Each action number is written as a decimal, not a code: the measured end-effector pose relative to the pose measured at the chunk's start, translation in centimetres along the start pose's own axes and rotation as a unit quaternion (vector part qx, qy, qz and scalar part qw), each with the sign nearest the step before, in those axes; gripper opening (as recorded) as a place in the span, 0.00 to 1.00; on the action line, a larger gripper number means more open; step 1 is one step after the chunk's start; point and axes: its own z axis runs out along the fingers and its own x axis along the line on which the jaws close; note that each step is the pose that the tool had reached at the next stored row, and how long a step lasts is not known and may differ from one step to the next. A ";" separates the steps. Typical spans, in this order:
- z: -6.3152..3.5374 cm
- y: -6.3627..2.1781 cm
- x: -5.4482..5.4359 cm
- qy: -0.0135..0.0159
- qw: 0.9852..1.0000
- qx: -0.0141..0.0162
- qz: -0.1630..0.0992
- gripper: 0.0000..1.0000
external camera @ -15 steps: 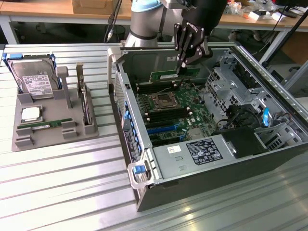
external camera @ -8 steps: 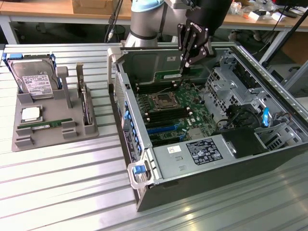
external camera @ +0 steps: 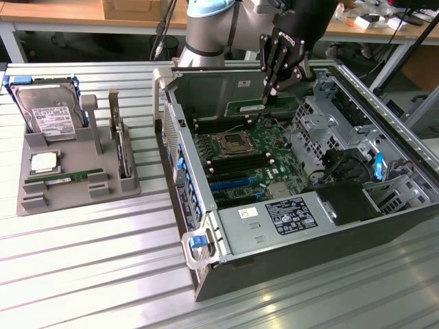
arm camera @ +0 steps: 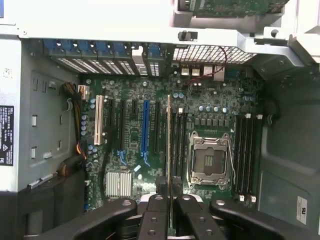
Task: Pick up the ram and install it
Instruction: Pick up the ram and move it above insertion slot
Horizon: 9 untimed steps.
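Claw (arm camera: pixel 168 189), clamped on ram (arm camera: pixel 168 145) held edge-on; memory slots (arm camera: pixel 179 135) beneath, CPU socket (arm camera: pixel 209 160) beside: any tilt or offset risks jamming, bending the board.

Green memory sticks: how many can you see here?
2. One stick stands on its long edge in the gray tray; the held stick, edge-on, is pinched in the hand over the motherboard. Others may be hidden.

Your tabletop (external camera: pixel 89 274) is a run of ribbed silver metal slats spanning the frame. Directly on it you have a grey parts holder (external camera: pixel 68 195) at the left and an open computer case (external camera: pixel 288 267) across centre and right, bare slats between them.
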 end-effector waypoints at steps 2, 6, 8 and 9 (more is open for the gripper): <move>-0.02 -0.45 0.0 0.000 1.000 0.000 0.000 0.13; -0.04 -0.92 0.0 0.000 1.000 0.000 0.000 0.13; -0.04 -1.08 0.1 0.000 1.000 0.000 0.000 0.13; -0.05 -1.23 0.1 0.000 1.000 0.000 0.000 0.13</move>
